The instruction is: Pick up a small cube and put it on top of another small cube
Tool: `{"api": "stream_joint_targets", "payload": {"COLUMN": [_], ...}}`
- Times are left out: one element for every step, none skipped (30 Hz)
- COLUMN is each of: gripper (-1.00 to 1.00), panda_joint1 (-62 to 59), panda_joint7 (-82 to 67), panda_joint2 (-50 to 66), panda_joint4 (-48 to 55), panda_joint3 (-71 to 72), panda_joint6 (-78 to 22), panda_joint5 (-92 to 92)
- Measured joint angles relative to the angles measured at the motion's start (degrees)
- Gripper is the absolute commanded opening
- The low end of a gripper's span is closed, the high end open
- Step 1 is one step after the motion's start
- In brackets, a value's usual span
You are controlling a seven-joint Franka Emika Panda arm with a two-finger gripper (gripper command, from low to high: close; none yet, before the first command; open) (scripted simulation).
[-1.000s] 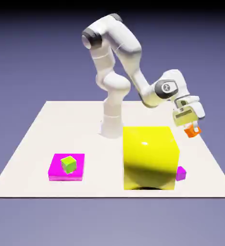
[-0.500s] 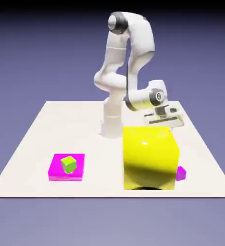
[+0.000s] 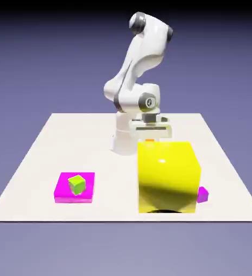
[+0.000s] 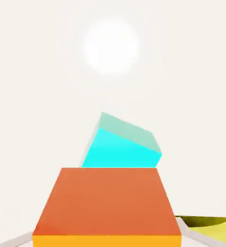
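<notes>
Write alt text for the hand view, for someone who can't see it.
An orange cube, held in the shut gripper, fills the lower part of the frame, large and close. Beyond it a cyan cube sits on the white table, which carries a bright round glare near the top. A sliver of the yellow cube shows at the bottom right corner.
</notes>
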Motion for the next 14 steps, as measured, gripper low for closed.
{"api": "stream_joint_targets", "payload": {"gripper": [-1.00, -1.00, -1.00, -1.00, -1.00, -1.00, -1.00, -1.00, -1.00, -1.00, -1.00, 1.00, 1.00, 1.00], "panda_joint1": [1.3, 2.5, 3.8, 5.1, 6.3, 7.6, 8.8, 10.1, 11.4, 12.6, 13.9, 14.8, 14.8, 14.9], "panda_joint7": [0.4, 0.9, 1.3, 1.8, 2.2, 2.6, 3.1, 3.5, 4.0, 4.4, 4.8, 5.2, 5.1, 5.1], "panda_joint2": [-2.1, -4.1, -6.2, -8.3, -10.4, -12.4, -14.5, -16.6, -18.7, -20.7, -22.8, -24.4, -24.4, -24.4], "panda_joint4": [0.3, 0.5, 0.8, 1.1, 1.3, 1.6, 1.9, 2.1, 2.4, 2.7, 2.9, 3.1, 3.1, 3.1], "panda_joint3": [-1.3, -2.6, -3.9, -5.2, -6.5, -7.8, -9.1, -10.4, -11.7, -13.0, -14.3, -15.3, -15.3, -15.3], "panda_joint6": [-1.9, -3.8, -5.7, -7.6, -9.5, -11.4, -13.3, -15.2, -17.1, -19.0, -20.9, -22.3, -22.3, -22.3], "panda_joint5": [-0.8, -1.5, -2.3, -3.1, -3.9, -4.6, -5.4, -6.2, -7.0, -7.7, -8.5, -9.1, -9.1, -9.1]}}
